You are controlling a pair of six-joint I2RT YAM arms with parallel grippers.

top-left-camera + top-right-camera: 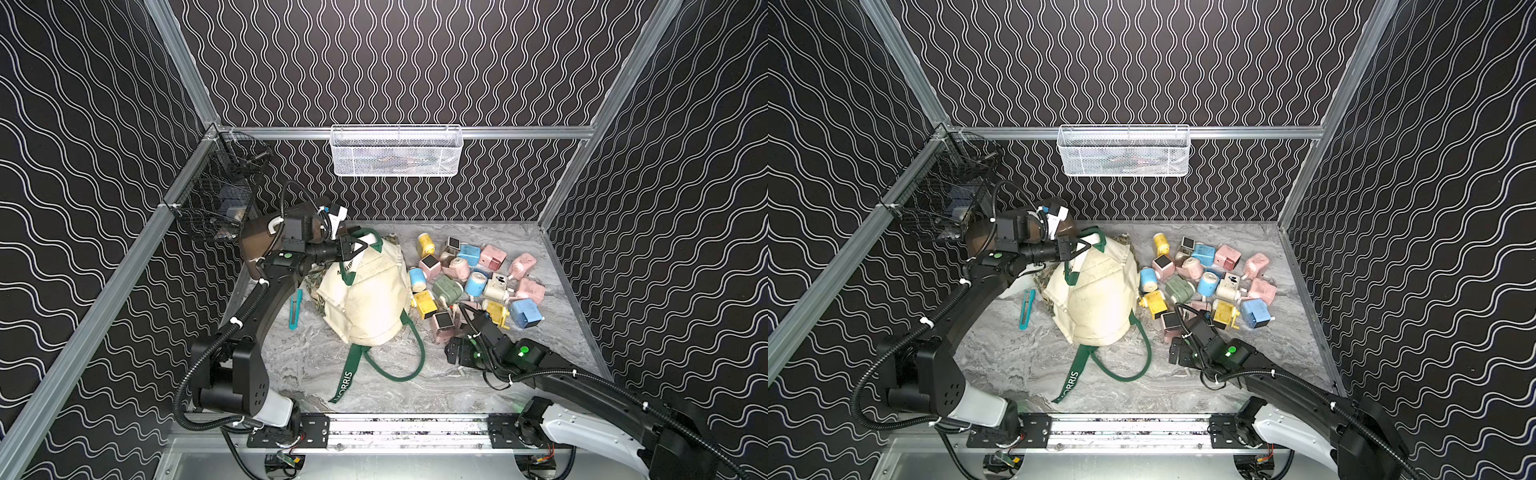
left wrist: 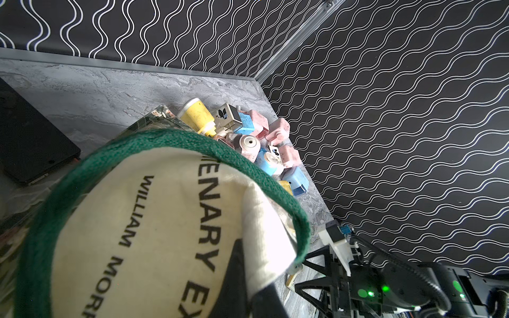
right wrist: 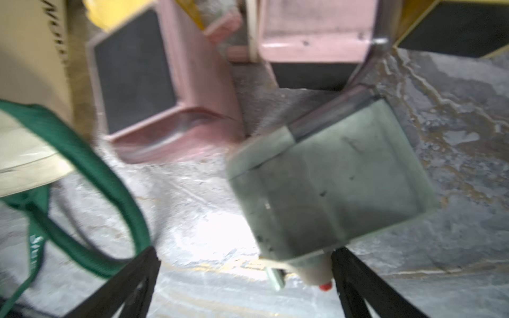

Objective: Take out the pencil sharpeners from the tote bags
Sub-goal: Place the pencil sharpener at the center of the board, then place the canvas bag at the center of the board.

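The left gripper [image 1: 356, 249] is clenched on the bag's [image 1: 370, 299] rim; it should hold the mouth high. The right gripper [image 3: 245, 256] is spread, the green sharpener [image 3: 330, 187] loose between its jaws near the pile [image 1: 478, 278]; it should withdraw clear of the strap [image 3: 91, 170].

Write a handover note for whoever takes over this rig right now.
Left gripper: shut on the tote bag at its top edge, holding it up.
Right gripper: open, low over the table, with a green sharpener unclamped just ahead of it.
Pencil sharpeners: piled on the table beside the bag, on the right arm's side.
Done: many sharpeners are out.
Left: the bag's inside is hidden; check it and pull any that remain.
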